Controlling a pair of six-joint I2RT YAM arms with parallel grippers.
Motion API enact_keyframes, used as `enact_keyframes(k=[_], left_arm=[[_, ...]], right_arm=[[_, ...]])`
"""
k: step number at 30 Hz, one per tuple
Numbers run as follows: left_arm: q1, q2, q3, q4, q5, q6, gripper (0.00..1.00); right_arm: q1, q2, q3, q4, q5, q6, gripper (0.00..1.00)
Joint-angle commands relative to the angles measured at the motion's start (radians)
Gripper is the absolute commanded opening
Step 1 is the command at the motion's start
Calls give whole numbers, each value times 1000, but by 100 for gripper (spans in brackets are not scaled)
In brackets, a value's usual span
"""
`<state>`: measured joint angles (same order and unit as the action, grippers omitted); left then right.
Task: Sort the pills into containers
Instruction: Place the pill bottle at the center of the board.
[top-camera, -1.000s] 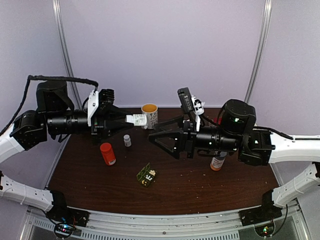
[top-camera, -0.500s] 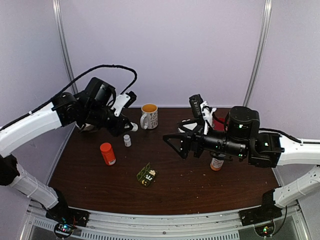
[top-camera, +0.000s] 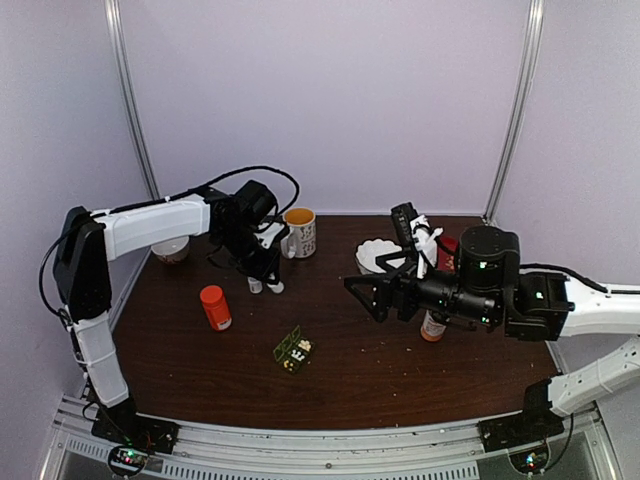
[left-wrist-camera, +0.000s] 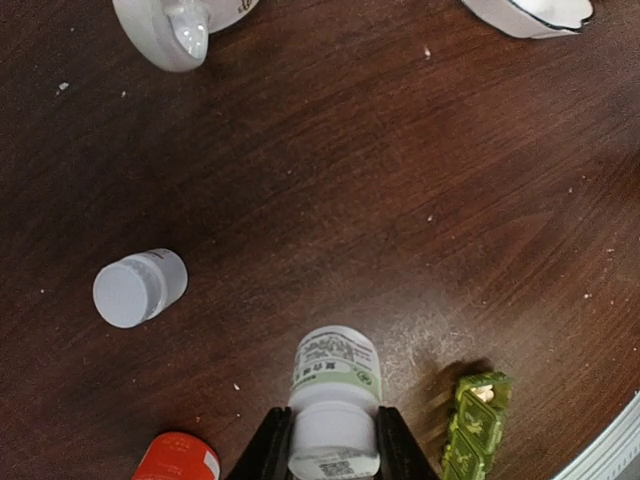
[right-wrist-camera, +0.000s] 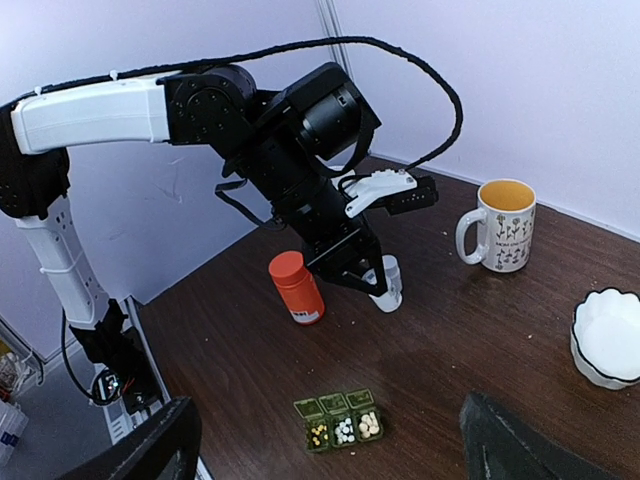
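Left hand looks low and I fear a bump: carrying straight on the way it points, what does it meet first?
The bare table top straight below. The white bottle clamped in the left hand would touch it first. Its height above the table is unclear.

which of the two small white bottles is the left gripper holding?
The green-labelled bottle, clamped in the left gripper; the other white bottle stands apart, untouched.

Green pill box (right-wrist-camera: 341, 420) lying open, pills (right-wrist-camera: 345, 430) in 3 compts.
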<state>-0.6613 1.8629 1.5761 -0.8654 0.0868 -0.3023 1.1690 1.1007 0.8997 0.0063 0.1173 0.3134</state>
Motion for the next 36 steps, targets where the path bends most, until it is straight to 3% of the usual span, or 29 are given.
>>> enact_keyframes(k=[1, 18, 20, 22, 25, 30, 36], left_arm=[[22, 61, 54, -8, 32, -13, 6], [43, 226, 112, -7, 3, -20, 10], [44, 237, 119, -8, 4, -18, 18], [45, 239, 120, -8, 16, -17, 40], [45, 228, 123, -19, 20, -16, 58], [45, 161, 102, -26, 29, -21, 64], [21, -6, -10, -12, 42, -47, 64]], right_arm=[[-10, -51, -44, -58, 55, 13, 93], [-18, -63, -100, -68, 72, 31, 93], [-18, -56, -106, -67, 61, 31, 93], [-18, -44, -115, -55, 37, 23, 93], [-19, -15, -122, -54, 4, 23, 93], [-19, 28, -124, -50, -47, 48, 93], [-18, 155, -67, -57, -170, 149, 92]])
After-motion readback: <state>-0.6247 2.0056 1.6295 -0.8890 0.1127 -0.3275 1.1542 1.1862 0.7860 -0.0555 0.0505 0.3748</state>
